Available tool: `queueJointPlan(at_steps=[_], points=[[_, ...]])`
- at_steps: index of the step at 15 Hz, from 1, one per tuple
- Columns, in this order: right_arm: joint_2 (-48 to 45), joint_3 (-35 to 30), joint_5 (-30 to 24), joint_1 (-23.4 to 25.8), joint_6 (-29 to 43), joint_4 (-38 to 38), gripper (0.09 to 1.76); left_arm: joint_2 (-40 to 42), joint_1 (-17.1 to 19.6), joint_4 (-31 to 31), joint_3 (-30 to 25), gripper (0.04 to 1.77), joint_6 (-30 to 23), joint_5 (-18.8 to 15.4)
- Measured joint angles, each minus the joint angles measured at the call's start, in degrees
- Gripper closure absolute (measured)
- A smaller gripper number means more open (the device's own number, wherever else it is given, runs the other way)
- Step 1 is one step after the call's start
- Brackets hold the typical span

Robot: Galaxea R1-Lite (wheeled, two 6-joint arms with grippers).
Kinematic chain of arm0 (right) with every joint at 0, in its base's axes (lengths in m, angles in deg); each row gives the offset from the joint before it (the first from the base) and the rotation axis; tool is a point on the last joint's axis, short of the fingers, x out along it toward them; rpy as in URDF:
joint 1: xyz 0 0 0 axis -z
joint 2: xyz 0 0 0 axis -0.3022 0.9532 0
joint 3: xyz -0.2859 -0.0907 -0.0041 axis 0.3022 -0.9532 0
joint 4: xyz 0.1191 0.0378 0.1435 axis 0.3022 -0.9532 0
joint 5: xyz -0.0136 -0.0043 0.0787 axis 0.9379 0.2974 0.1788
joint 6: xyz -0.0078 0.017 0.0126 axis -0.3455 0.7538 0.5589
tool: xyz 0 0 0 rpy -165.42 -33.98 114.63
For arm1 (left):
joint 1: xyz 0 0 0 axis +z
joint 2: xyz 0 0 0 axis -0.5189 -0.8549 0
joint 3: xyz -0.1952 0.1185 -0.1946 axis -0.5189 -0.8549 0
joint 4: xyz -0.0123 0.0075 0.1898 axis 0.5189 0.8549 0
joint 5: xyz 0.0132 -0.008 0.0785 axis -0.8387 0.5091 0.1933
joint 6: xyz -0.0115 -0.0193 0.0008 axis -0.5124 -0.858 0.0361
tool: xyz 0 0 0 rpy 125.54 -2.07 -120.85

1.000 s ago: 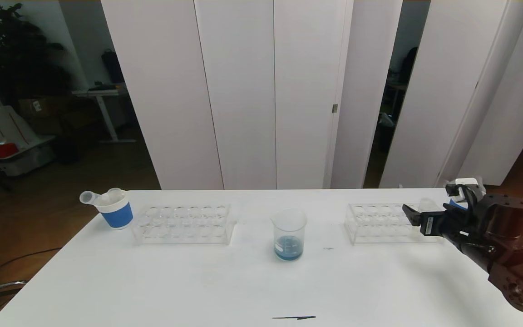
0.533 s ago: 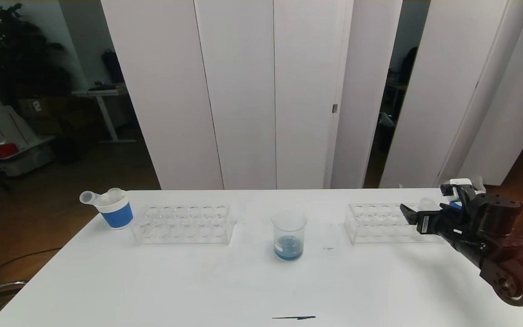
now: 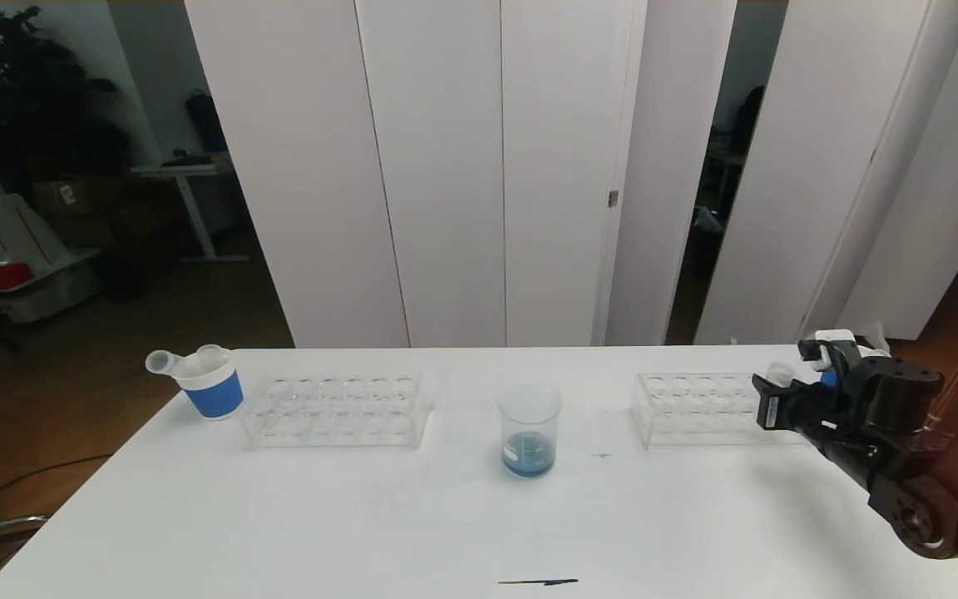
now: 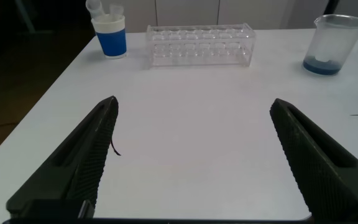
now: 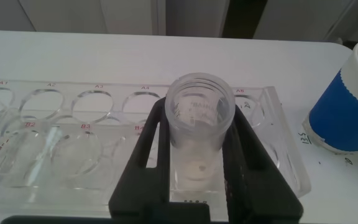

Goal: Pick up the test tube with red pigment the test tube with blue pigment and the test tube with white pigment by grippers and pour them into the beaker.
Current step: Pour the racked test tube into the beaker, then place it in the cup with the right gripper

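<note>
Here, the test tube with white pigment (image 5: 200, 127) stands upright, pinched in the right claw (image 5: 199, 163) above the end of the clear rack (image 3: 699, 408) beside a blue-and-white paper cup (image 5: 350, 106). Well apart from that rack, the beaker (image 3: 529, 428) sits mid-desk (image 3: 362, 516), holding blue liquid. The left claw (image 4: 194, 155) hovers low over the desk, spread wide and holding nothing.

Right gripper (image 3: 766, 398) farther left, slightly lower.

Bare table (image 3: 695, 516) lies between the right rack (image 3: 695, 408) and the beaker (image 3: 530, 430).
</note>
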Motion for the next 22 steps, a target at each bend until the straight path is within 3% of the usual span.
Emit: queueJointPlan(at_steps=[1, 3, 13, 22], points=[[0.09, 0.06, -0.13, -0.11, 0.09, -0.02, 1.15, 0.0, -0.09, -0.05, 0.0, 0.06, 0.0, 0.0], [0.3, 0.15, -0.2, -0.05, 0.12, 0.02, 1.26, 0.0, -0.02, -0.02, 0.0, 0.06, 0.0, 0.0], [-0.17, 0.12, -0.55, 0.05, 0.48, -0.09, 1.26, 0.0, -0.02, -0.02, 0.0, 0.06, 0.0, 0.02], [-7.85, 4.19, -0.88, -0.09, 0.34, -1.76, 1.26, 0.0, -0.05, -0.05, 0.0, 0.06, 0.0, 0.02]])
